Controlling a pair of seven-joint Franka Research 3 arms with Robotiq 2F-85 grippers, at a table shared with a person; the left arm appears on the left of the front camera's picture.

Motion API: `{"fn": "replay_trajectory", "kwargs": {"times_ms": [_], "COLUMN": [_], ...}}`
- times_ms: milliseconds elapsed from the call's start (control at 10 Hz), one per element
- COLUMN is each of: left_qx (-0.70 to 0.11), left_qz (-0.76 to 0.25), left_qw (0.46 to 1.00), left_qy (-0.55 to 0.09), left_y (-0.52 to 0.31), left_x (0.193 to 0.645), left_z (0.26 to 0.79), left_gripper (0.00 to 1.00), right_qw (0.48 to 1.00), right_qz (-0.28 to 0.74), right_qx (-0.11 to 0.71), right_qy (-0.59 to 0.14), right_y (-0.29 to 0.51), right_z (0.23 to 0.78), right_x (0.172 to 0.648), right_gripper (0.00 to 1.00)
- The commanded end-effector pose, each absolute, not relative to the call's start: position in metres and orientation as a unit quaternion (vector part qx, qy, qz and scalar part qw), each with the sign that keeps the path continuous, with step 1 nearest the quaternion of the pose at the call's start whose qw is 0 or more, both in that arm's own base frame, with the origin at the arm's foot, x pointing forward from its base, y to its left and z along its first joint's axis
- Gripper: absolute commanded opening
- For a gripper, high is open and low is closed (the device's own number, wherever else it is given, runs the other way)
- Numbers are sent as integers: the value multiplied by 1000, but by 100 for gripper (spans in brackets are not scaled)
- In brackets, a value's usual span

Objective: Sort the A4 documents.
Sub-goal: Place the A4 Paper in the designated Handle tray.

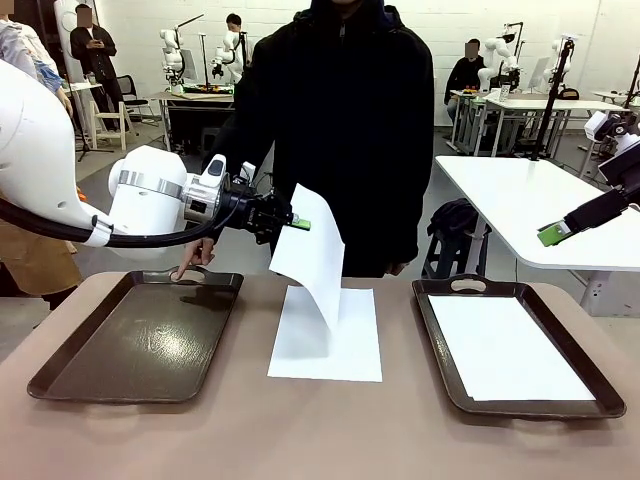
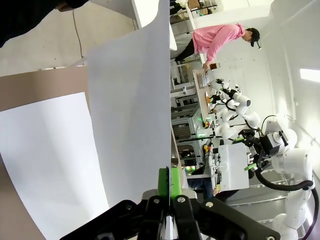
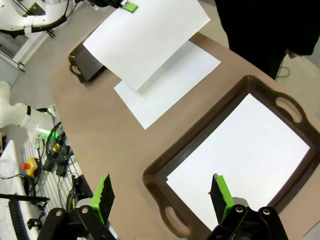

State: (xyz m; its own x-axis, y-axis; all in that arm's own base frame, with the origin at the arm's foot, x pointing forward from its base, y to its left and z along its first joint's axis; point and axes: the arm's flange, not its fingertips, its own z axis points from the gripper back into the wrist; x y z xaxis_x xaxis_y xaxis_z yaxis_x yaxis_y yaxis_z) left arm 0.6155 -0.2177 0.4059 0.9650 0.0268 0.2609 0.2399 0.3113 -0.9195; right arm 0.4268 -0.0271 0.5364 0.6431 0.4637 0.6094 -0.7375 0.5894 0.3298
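- Left gripper (image 1: pixel 300 222) is clamped on the left edge of an A4 sheet (image 1: pixel 310 255), which hangs tilted above the flat sheet (image 1: pixel 340 355). Its lower corner may brush that sheet, but that is hard to tell.
- Right gripper (image 3: pixel 162 185), jaws spread and empty, hovers right of the flat sheet, over the right tray (image 1: pixel 440 360) holding a sorted sheet (image 1: pixel 505 348).
- Step, I judge: carrying. Next, swing the held page left of the flat sheet over the left tray (image 1: pixel 140 340) and release it level.
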Motion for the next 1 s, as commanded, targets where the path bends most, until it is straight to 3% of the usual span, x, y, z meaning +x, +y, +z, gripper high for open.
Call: {"fn": "replay_trajectory", "kwargs": {"times_ms": [0,500,900], "left_qx": [-550,-508,-418], "left_qz": [-110,-57,-46], "left_qw": [819,851,907], "left_qy": [-122,-116,-34], "left_y": [-207,-129,-67], "left_x": [609,554,552], "left_z": [424,425,423], "left_gripper": [1,1,1], "right_qw": [857,857,857], "right_qz": [352,352,352], "right_qx": [290,290,290], "right_qy": [-238,-238,-238], "right_y": [-27,-27,-27], "right_z": [536,536,536], "right_x": [426,426,426], "right_gripper": [100,100,100]}}
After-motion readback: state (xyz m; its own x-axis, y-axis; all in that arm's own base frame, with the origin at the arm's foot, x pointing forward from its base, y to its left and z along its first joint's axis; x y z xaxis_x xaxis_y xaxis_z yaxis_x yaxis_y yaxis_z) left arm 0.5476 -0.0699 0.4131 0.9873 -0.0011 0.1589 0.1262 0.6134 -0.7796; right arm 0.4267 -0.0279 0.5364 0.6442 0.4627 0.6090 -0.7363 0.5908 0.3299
